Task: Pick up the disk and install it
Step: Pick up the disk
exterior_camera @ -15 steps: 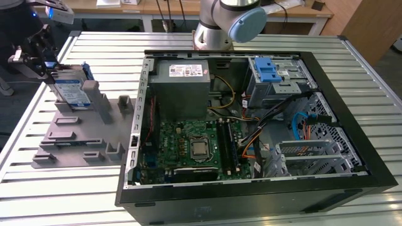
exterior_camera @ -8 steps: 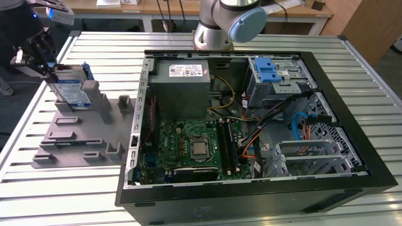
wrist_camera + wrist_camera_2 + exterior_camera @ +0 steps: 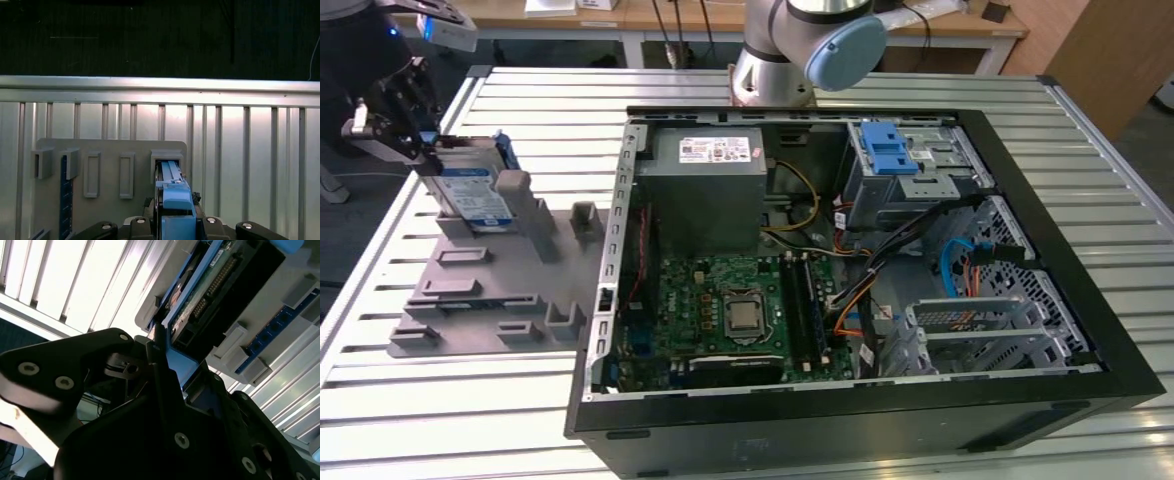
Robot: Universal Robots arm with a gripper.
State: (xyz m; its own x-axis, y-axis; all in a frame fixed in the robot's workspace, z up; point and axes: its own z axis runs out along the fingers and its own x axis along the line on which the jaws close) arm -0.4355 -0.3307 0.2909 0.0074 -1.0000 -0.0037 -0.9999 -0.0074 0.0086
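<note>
Black jaws clenched on the white-and-blue-labelled disk (image 3: 467, 195), upright in grey fixture (image 3: 480, 290)

My hand (image 3: 420, 135) sits at the silver hard drive with blue rails (image 3: 467, 190), which stands hemmed between upright blocks of the flat grey fixture plate (image 3: 467, 290); I see free room above it. Between it and the silver cage with a blue latch (image 3: 901, 160) stand the black computer case wall (image 3: 624, 200) and the grey metal power-supply box (image 3: 707, 175). Orange and blue cables (image 3: 945, 262) crowd the bay beside the cage. The ribbed metal tabletop (image 3: 480, 400) beside the plate is open.
</note>
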